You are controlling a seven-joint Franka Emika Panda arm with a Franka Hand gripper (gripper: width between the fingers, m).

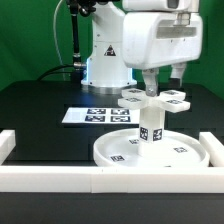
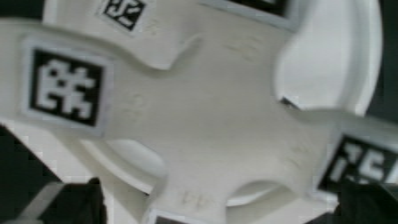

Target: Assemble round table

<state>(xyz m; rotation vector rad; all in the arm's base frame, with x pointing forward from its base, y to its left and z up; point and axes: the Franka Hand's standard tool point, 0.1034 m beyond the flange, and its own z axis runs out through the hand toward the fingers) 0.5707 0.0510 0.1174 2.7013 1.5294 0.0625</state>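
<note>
White tagged cross-shaped plastic piece (image 1: 152, 99) at frame centre, atop short white square post (image 1: 150, 127) on rimmed round white disc (image 1: 150, 152). Gripper (image 1: 160, 86) directly above cross; jaws open.

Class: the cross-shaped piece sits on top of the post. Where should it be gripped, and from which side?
Judging by its pose, grip the cross-shaped piece from above, across its narrow middle: it lies flat on the upright post, its arms spread sideways, and the pincer hangs just over it.

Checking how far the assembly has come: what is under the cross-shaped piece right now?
The cross-shaped piece sits atop the upright post, which stands at the centre of the round disc. The gripper is right above it. The joint between cross and post is hidden beneath the cross.
</note>
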